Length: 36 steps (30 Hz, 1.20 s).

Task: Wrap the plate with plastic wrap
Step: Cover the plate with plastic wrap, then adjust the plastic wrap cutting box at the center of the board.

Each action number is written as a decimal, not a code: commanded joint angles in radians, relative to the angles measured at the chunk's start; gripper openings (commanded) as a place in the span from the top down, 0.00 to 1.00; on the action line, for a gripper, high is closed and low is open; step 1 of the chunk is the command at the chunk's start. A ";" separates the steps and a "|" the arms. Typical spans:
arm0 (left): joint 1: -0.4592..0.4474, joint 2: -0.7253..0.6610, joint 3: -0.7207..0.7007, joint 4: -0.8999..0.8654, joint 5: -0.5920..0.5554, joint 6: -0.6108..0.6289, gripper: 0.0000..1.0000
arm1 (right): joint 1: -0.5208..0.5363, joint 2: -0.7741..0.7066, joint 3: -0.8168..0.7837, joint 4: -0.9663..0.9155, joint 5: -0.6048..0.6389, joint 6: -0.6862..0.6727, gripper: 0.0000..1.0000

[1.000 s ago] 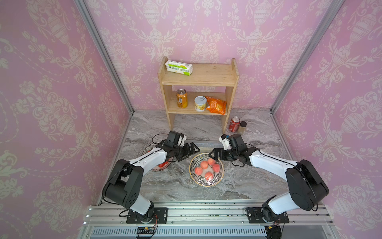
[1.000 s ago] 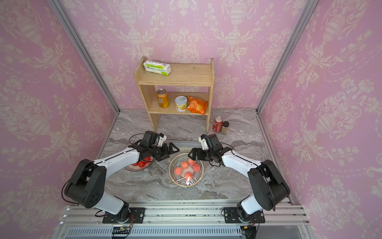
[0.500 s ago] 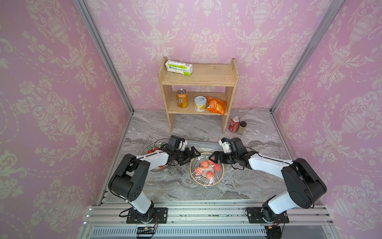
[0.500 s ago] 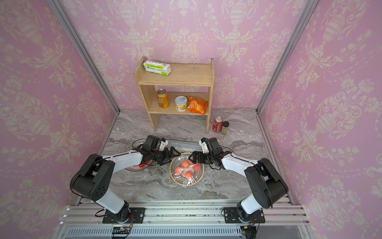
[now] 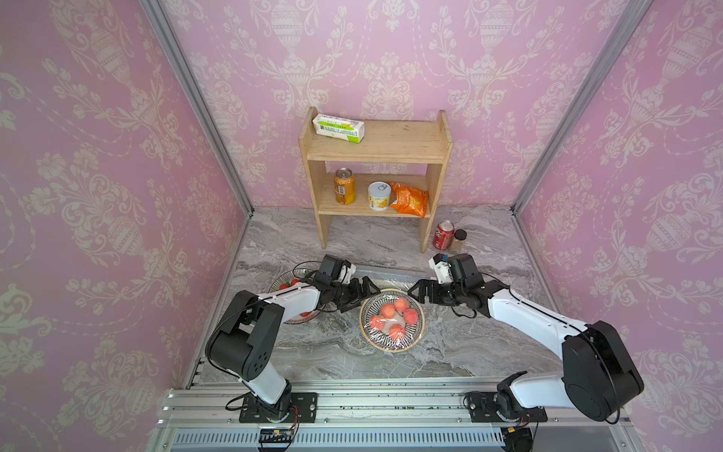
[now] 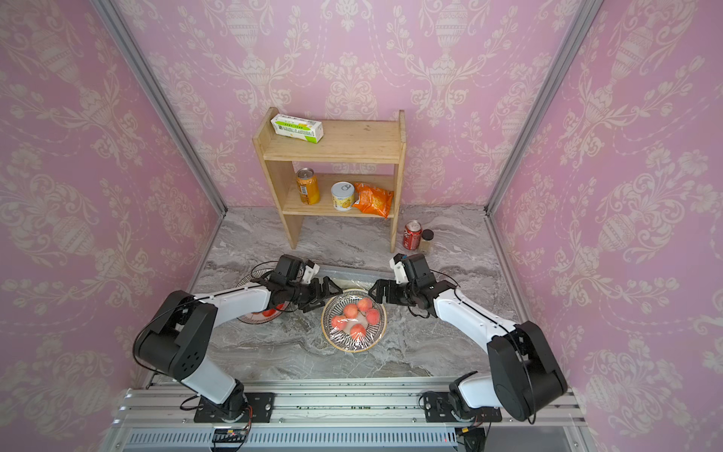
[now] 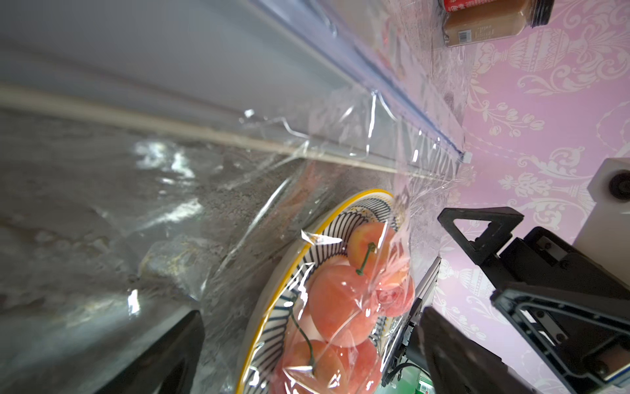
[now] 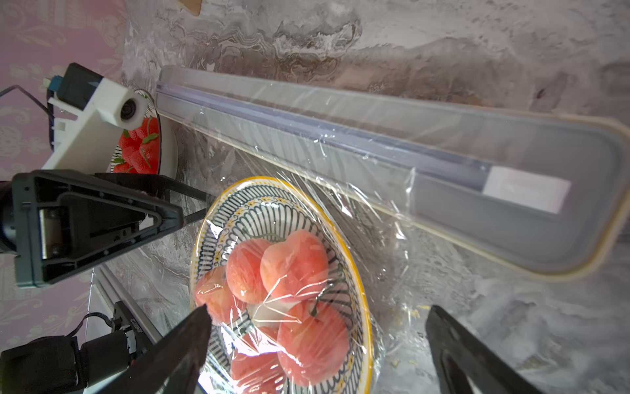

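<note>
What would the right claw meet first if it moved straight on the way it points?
Probably the plastic wrap draped over the far rim of the peach plate, just ahead of the open right claw. If it clears that, the left claw faces it. Height is unclear.

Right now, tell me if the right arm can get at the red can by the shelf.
Probably yes. The right gripper is open and empty, and only the plastic wrap box lies between it and the red can. The jar close beside it could crowd the grip.
</note>
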 commanded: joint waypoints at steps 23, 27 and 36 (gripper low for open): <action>-0.001 0.016 -0.009 -0.010 -0.026 0.030 0.01 | -0.091 0.105 0.096 0.068 -0.026 -0.050 0.00; -0.001 0.014 -0.007 -0.010 -0.021 0.028 0.01 | -0.078 0.044 0.051 0.069 -0.108 -0.035 0.03; 0.000 0.016 -0.011 -0.011 -0.023 0.029 0.01 | 0.032 0.146 0.081 0.209 -0.146 0.014 0.03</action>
